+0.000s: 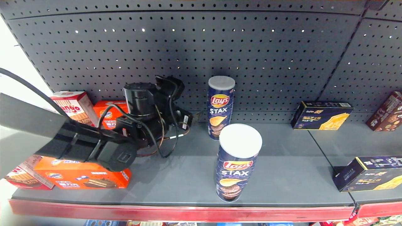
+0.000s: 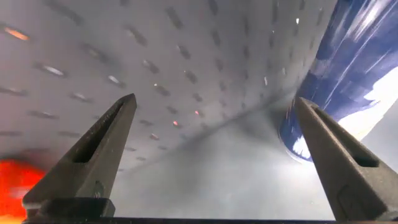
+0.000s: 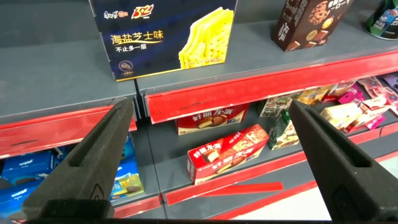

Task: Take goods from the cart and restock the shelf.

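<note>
Two tall dark blue chip cans with white lids stand upright on the grey shelf [image 1: 282, 169]: one near the back panel [image 1: 220, 106] and one close to the front edge [image 1: 237, 163]. My left arm reaches over the shelf, and its gripper [image 1: 195, 117] is at the back, just left of the rear can. In the left wrist view the gripper [image 2: 214, 102] is open with nothing between its fingers, and the rear can [image 2: 348, 74] sits just outside one finger [image 2: 333, 155]. My right gripper [image 3: 209, 104] is open and empty in front of lower shelf rows.
Orange and red biscuit boxes [image 1: 83, 177] crowd the shelf's left end. A dark blue wafer box [image 1: 320, 115] leans at the back right, another [image 1: 369, 172] lies at the front right, and a brown box [image 1: 388, 111] is far right. A red price rail [image 1: 182, 213] edges the shelf.
</note>
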